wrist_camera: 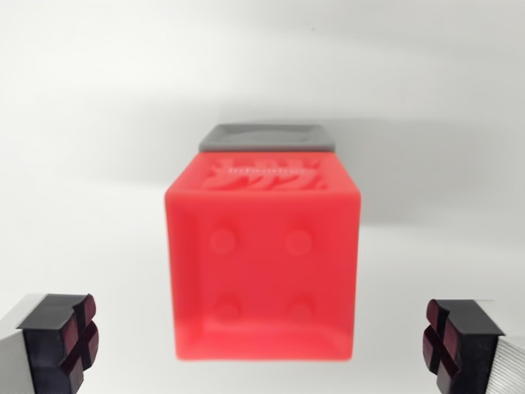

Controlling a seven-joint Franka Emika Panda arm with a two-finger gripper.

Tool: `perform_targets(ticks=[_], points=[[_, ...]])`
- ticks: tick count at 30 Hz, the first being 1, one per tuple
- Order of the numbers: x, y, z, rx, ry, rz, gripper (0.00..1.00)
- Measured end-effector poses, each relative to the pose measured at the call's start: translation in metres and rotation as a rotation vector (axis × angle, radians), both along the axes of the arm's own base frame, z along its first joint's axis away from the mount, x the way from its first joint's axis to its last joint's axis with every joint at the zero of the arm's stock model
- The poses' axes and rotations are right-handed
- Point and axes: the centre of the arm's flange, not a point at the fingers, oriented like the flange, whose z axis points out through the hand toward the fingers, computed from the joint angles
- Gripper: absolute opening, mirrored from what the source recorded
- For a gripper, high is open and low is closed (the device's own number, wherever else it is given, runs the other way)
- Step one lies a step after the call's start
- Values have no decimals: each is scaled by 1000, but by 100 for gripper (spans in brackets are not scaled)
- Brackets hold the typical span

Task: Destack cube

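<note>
Gripper (262,349) astride glossy, perhaps plastic red cube (264,271)

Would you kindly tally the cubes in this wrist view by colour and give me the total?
Red cube: 1
Grey cube: 1, mostly hidden beyond the red one
Total: 2 cubes
The hand stands open, its fingers on either side of the red cube without touching it.
</note>
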Motion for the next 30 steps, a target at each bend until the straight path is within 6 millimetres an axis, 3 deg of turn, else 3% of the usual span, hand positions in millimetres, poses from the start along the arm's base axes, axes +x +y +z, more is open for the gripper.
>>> perform_targets(ticks=[12, 19, 20, 30], points=[[-1, 0, -39, 0, 0, 0, 100], [-1, 1, -49, -1, -2, 1, 100], [-1, 1, -50, -1, -2, 1, 0], [-1, 1, -50, 0, -3, 1, 0]])
